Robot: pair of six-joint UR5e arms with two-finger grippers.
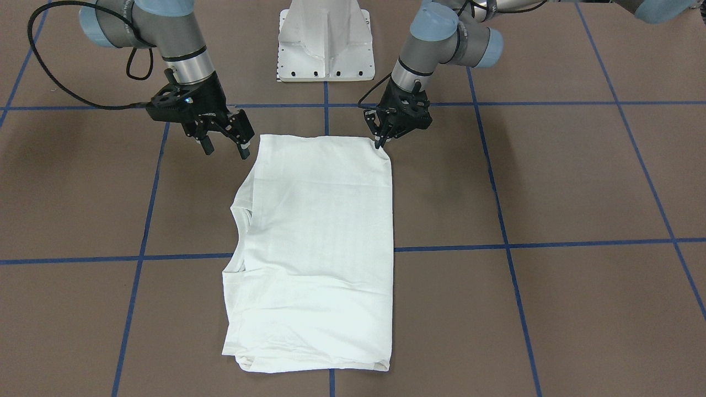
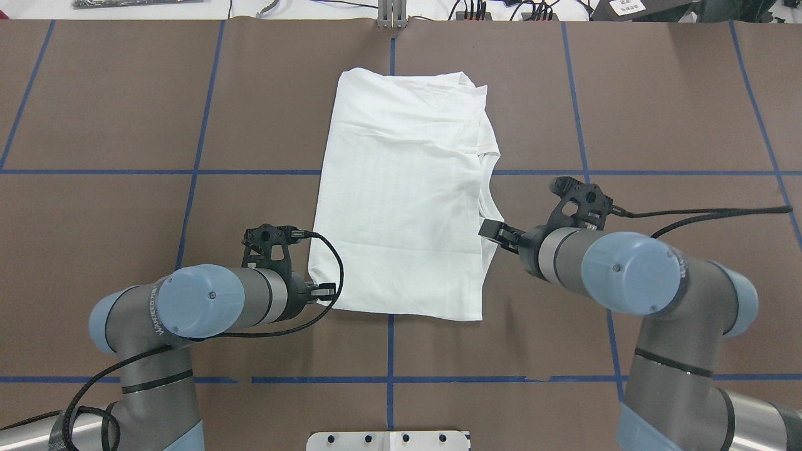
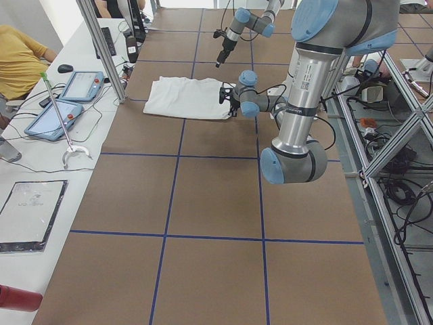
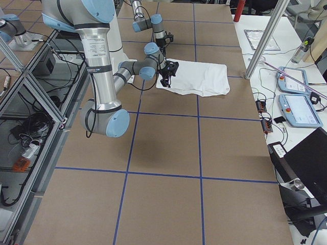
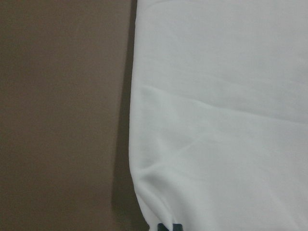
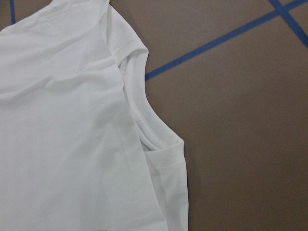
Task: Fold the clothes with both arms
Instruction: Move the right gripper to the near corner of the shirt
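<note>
T-shirt (image 1: 320, 242): folded white rectangle, flat on the brown bench (image 1: 551, 182), collar (image 6: 144, 130) on the robot's right side.
Left claw (image 1: 380, 142): pinched closed on the T-shirt's near corner.
Right claw (image 1: 225, 144): 2 fingers spread apart, just beside the other near corner.

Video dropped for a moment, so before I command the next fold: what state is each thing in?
T-shirt: folded into a rectangle, flat on the table, collar exposed on one side edge.
Left end effector: shut, seemingly pinching the T-shirt's corner nearest the robot.
Right end effector: open, beside the other near corner, holding nothing.
</note>
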